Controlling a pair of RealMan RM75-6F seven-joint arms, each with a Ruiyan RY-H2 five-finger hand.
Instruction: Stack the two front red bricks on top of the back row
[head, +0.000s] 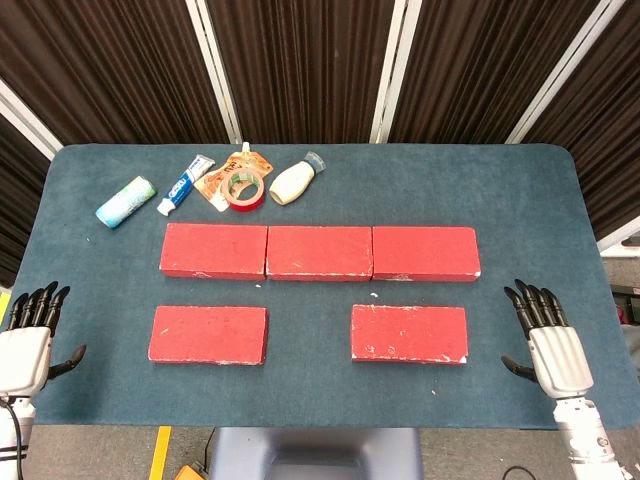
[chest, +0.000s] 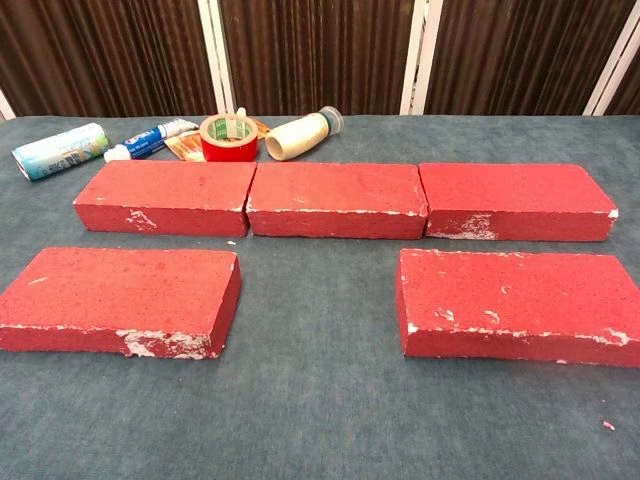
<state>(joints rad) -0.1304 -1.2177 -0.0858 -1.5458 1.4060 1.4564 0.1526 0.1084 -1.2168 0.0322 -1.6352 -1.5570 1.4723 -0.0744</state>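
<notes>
Back row: three red bricks were laid end to end across the mid desk, touching each other – left back brick (head: 213, 250), middle back brick (head: 319, 252), right back brick (head: 425, 253); nothing was stacked on them
Front left brick (head: 208, 334): was set flat nearer the front edge, just ahead of the left back brick, w/ a gap between; chipped paint was seen on its front face in the chest view (chest: 118, 300)
Front right brick (head: 409, 333): was set flat nearer the front edge, ahead of the middle/right back bricks, well apart from the front left brick; white scuffs were seen on top (chest: 520, 303)
Left hand (head: 27, 345): was held over the front-left corner of the desk, fingers straight & apart, nothing gripped; not seen in chest view
Right hand (head: 550, 345): was held over the front-right corner, fingers extended & spread, nothing gripped; apart from the front right brick
Desk (head: 520, 190): was covered in blue-grey cloth
Back-left area: a wipes pack (head: 126, 201), a toothpaste tube (head: 185, 184), an orange sachet (head: 216, 180), a red tape roll (head: 244, 190) & a cream bottle (head: 294, 180) on its side were grouped near the back edge, behind the back row; the tape roll was lying partly on the sachet
</notes>
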